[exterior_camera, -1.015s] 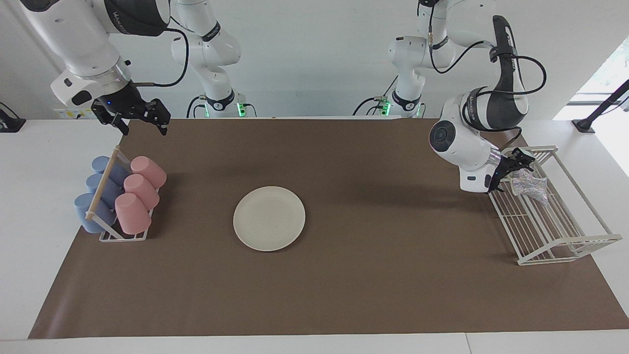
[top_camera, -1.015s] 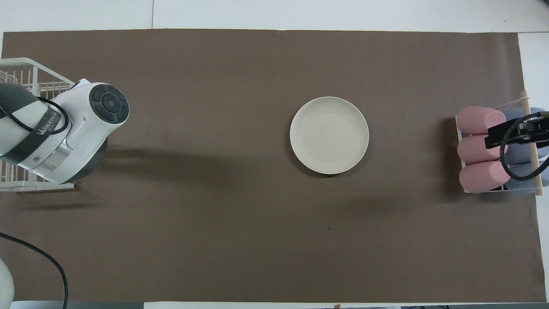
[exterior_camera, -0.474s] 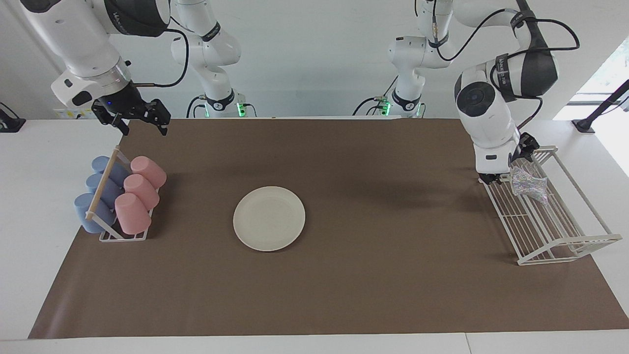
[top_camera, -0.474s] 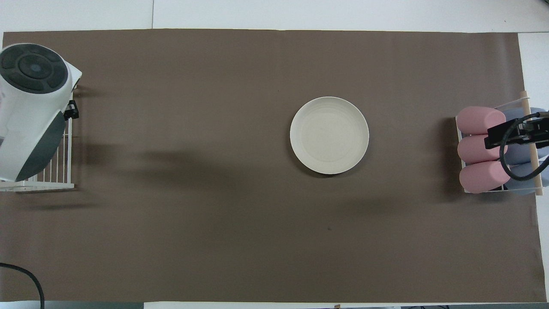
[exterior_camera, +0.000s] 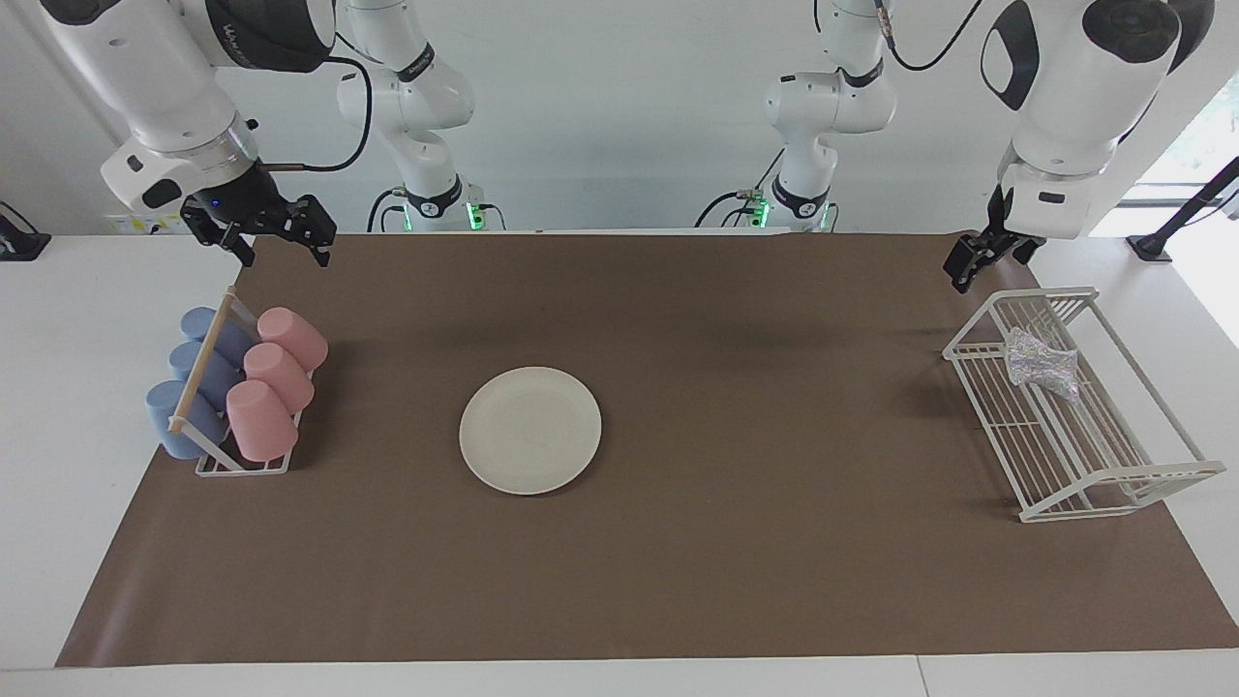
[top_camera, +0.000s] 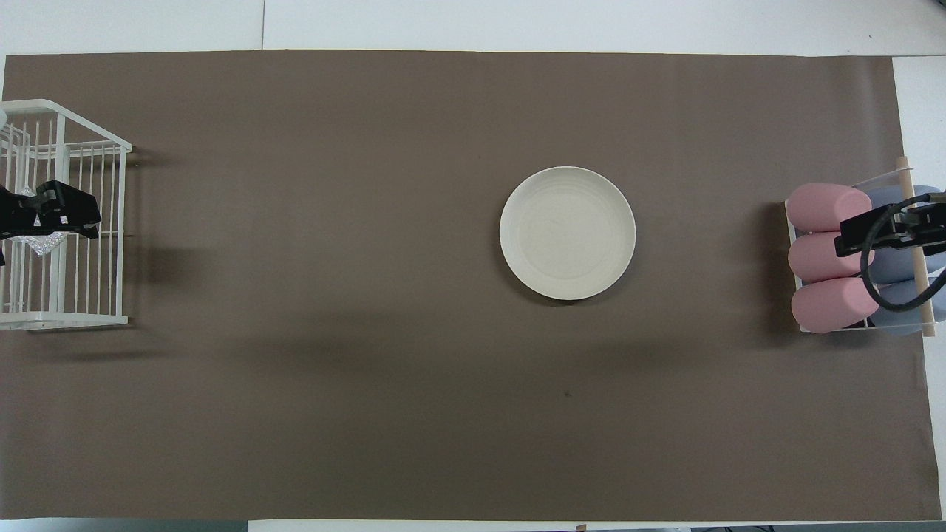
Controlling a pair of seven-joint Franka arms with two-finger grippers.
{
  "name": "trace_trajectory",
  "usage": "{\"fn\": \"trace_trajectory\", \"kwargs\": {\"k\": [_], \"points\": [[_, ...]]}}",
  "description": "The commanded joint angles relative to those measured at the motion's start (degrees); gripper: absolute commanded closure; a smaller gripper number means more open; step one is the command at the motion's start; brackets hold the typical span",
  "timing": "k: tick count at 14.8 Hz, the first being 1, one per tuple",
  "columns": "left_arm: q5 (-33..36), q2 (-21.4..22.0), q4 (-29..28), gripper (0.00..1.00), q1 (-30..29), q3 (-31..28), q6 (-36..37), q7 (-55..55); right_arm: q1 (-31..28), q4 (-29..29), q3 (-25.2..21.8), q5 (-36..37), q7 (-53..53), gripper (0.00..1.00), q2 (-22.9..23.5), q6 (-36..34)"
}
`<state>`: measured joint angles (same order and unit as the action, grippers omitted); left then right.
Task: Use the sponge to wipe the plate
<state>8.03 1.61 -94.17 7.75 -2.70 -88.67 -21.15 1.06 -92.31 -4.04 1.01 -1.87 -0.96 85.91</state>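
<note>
The cream-white plate (exterior_camera: 530, 430) lies flat in the middle of the brown mat and shows in the overhead view too (top_camera: 567, 233). The silvery-grey sponge (exterior_camera: 1042, 365) lies in the white wire rack (exterior_camera: 1084, 484) at the left arm's end of the table. My left gripper (exterior_camera: 987, 266) is open and empty, raised well above the rack's middle. In the overhead view the left gripper (top_camera: 52, 214) covers part of the sponge (top_camera: 41, 242). My right gripper (exterior_camera: 286, 254) is open and empty, waiting over the cup rack's middle.
A small rack (exterior_camera: 242, 465) holds three pink cups (exterior_camera: 261, 419) and three blue cups (exterior_camera: 179, 416) lying on their sides at the right arm's end of the table. It also shows in the overhead view (top_camera: 857, 325). The wire rack (top_camera: 66, 319) has raised rims.
The left arm has lifted up and away from the sponge, which stays in the wire rack. The right arm has not moved.
</note>
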Motion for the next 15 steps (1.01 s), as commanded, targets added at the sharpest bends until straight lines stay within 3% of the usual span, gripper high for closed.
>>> {"fn": "trace_trajectory", "kwargs": {"k": [1,7,9,11,15], "points": [[-3.89,2.16,-0.48,0.00,-0.19,0.41,4.19,2.33,-0.97,-1.74,0.44,-1.01,-1.56,0.00,-1.42,0.84],[-9.61,1.03,1.00,0.00,-4.40,2.34,2.89,10.52,-0.97,-1.74,0.44,-1.01,-1.56,0.00,-1.42,0.84],[-10.40,-1.42,5.90,0.00,-7.82,5.15,4.37,10.34,-0.97,-1.74,0.44,-1.01,-1.56,0.00,-1.42,0.84],[-11.73,-2.40,8.73,0.00,-7.40,5.16,9.28,10.26,-0.97,-1.74,0.44,-1.01,-1.56,0.00,-1.42,0.84],[-10.15,-1.44,5.93,0.00,-5.82,5.51,6.85,10.52,-0.97,-1.74,0.44,-1.01,-1.56,0.00,-1.42,0.84]]}}
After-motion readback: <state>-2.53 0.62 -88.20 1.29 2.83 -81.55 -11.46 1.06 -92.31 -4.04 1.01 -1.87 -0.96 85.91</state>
